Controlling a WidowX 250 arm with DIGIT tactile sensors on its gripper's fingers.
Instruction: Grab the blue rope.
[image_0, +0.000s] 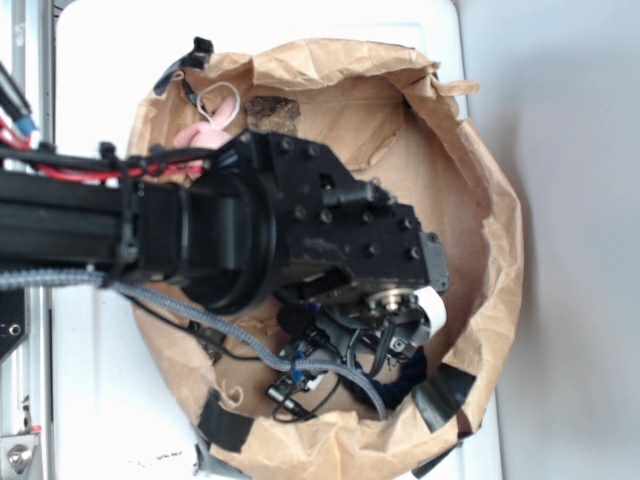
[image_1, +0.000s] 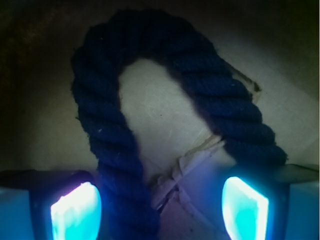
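The rope (image_1: 107, 130) is laid in an inverted U on the floor of the paper bag (image_0: 490, 250), its bend away from the gripper (image_1: 160, 210). One leg is seen between the fingers (image_1: 75, 212), beside the left one; the other leg is seen beside the right finger.

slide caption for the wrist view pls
Open hand straddling one leg of the U-bent blue rope on brown paper.

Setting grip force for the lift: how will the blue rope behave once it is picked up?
The blue rope lies bent in a tight U, so it is probably floppy and will droop from the end effector. Its thick twisted strands look rough, so slipping seems unlikely. It probably compresses somewhat when squeezed.
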